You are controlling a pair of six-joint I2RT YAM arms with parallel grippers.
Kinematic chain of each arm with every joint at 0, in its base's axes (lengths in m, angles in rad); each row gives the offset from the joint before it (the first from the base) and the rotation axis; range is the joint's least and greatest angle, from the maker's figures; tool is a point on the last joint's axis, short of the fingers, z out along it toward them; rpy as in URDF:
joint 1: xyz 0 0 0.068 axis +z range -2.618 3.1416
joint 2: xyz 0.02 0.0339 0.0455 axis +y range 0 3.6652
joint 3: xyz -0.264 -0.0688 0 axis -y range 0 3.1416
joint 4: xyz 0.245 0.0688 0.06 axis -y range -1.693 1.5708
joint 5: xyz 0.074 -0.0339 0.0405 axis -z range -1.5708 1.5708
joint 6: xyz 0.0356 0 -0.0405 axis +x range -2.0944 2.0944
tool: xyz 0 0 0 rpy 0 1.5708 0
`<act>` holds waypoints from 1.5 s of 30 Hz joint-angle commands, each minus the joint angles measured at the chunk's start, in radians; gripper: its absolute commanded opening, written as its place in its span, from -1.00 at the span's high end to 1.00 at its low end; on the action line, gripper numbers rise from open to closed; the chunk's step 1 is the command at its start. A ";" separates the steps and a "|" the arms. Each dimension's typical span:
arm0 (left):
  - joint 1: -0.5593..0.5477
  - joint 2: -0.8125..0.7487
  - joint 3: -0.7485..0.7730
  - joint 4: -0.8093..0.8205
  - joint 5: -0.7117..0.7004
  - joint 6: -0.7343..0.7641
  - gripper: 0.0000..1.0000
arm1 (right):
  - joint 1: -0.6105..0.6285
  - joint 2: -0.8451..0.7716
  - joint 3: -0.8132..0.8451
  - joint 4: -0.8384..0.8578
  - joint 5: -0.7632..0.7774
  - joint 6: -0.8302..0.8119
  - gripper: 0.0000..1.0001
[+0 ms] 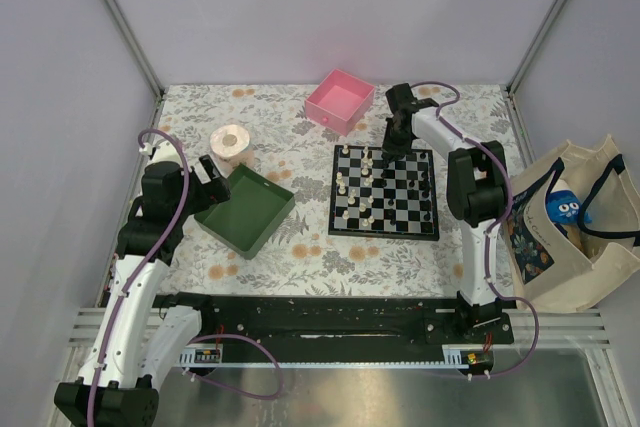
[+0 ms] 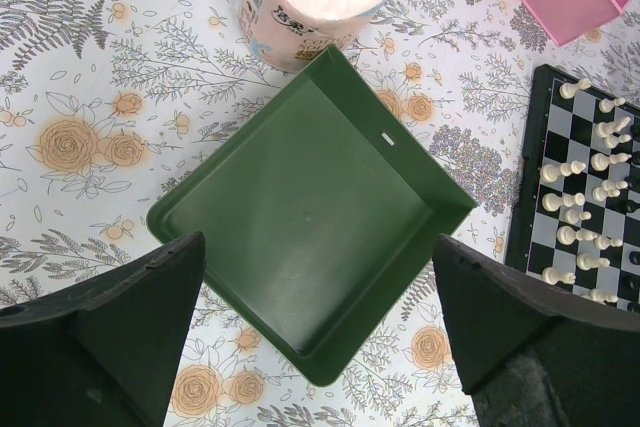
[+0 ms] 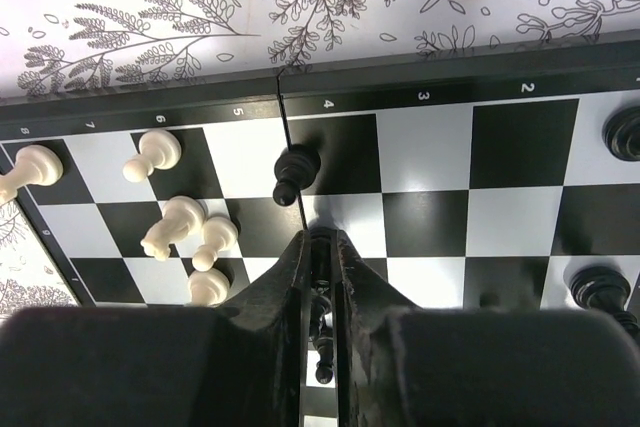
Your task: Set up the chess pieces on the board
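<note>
The board (image 1: 383,234) lies right of centre, with white chess pieces (image 1: 352,187) mostly on its left half and black ones (image 1: 420,187) on its right. My right gripper (image 1: 398,139) reaches down over the board's far edge. In the right wrist view the right gripper (image 3: 320,242) is shut on a small black piece (image 3: 321,282), just behind another black piece (image 3: 297,169) that stands on the board (image 3: 400,72). White pieces (image 3: 175,227) stand to the left. My left gripper (image 1: 207,177) is wide open above the green tray (image 2: 310,207), holding nothing.
A toilet paper roll (image 1: 232,145) stands behind the green tray (image 1: 245,209). A pink box (image 1: 340,100) sits at the back, near the board's far left corner. A cloth tote bag (image 1: 570,217) hangs off the table's right side. Grey walls enclose the table.
</note>
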 commanded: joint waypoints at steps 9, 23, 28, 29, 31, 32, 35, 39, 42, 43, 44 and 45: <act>0.005 -0.018 -0.008 0.039 0.016 0.003 -0.98 | -0.027 -0.178 -0.060 0.009 0.039 -0.058 0.84; 0.005 -0.019 -0.008 0.039 0.015 0.003 -0.98 | -0.160 -0.193 -0.135 0.014 0.065 -0.078 0.82; 0.007 -0.015 -0.007 0.039 0.015 0.003 -0.98 | -0.174 -0.172 -0.126 0.019 0.073 -0.079 0.82; 0.007 -0.015 -0.007 0.041 0.018 0.003 -0.98 | -0.177 -0.166 -0.122 0.019 0.071 -0.081 0.82; 0.007 -0.013 -0.007 0.039 0.016 0.003 -0.98 | -0.183 -0.158 -0.111 0.019 0.065 -0.079 0.82; 0.005 -0.012 -0.005 0.042 0.018 0.003 -0.98 | -0.186 -0.157 -0.111 0.019 0.065 -0.079 0.82; 0.007 -0.008 -0.007 0.041 0.019 0.003 -0.98 | -0.186 -0.144 -0.105 0.019 0.067 -0.079 0.82; 0.007 -0.007 -0.007 0.042 0.021 0.003 -0.98 | -0.194 -0.132 -0.102 0.017 0.062 -0.079 0.81; 0.010 -0.007 -0.007 0.042 0.019 0.003 -0.98 | -0.197 -0.126 -0.103 0.017 0.067 -0.081 0.81; 0.009 -0.005 -0.005 0.042 0.021 0.003 -0.98 | -0.200 -0.121 -0.105 0.017 0.071 -0.083 0.81; 0.009 -0.005 -0.007 0.042 0.019 0.003 -0.98 | -0.201 -0.121 -0.105 0.019 0.067 -0.083 0.81; 0.010 -0.005 -0.007 0.042 0.021 0.003 -0.98 | -0.203 -0.115 -0.103 0.020 0.065 -0.084 0.81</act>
